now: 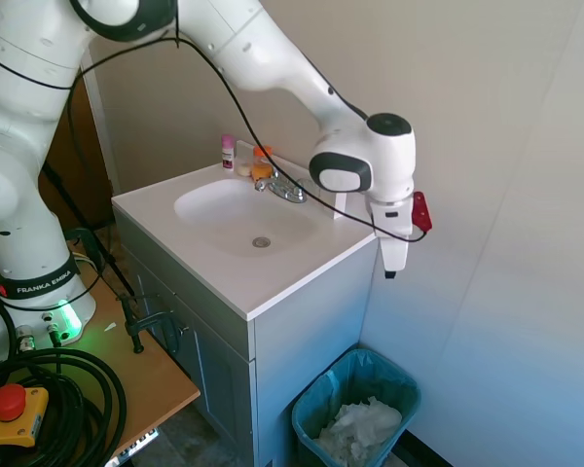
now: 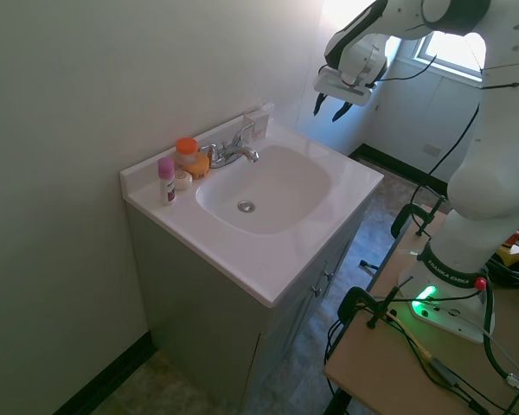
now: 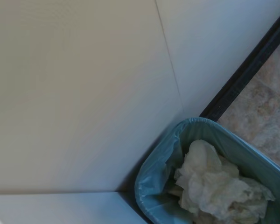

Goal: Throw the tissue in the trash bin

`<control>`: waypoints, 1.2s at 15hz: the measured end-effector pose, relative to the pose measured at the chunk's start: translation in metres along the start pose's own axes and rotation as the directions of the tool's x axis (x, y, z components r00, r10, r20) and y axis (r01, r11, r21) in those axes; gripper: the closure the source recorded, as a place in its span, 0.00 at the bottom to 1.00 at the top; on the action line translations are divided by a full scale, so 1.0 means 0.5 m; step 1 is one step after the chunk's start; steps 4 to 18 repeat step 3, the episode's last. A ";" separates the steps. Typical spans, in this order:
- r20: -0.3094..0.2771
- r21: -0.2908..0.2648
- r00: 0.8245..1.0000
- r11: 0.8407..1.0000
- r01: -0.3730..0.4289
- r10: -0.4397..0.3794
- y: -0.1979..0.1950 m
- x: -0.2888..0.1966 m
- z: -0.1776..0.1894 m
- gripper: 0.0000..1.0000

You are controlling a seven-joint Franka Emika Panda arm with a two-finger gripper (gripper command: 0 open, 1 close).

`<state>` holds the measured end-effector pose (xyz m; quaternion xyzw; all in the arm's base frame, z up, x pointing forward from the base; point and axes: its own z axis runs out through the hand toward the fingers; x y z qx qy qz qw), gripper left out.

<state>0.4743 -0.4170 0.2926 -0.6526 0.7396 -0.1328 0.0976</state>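
Observation:
The trash bin (image 1: 312, 416), lined with a teal-blue bag, stands on the floor beside the vanity cabinet, in the corner by the wall. Crumpled white paper (image 1: 360, 428) fills its bottom. The wrist view looks down into the trash bin (image 3: 151, 175) and shows the paper (image 3: 210, 184) as one pile; I cannot pick out the tissue from it. My gripper (image 1: 393, 258) hangs high above the bin, just off the sink top's end. In the second exterior view the gripper (image 2: 326, 108) is open, with nothing between its fingers.
The white sink top (image 1: 273, 277) holds a faucet (image 1: 284, 187), an orange-capped bottle (image 1: 262, 161) and a small pink-capped bottle (image 1: 228, 151) at the back. The wall (image 1: 506, 195) is close beside the gripper. A dark baseboard (image 3: 247, 70) runs along the floor.

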 end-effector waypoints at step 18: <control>-0.006 0.007 0.999 0.999 0.052 -0.052 0.042 -0.064 -0.079 0.00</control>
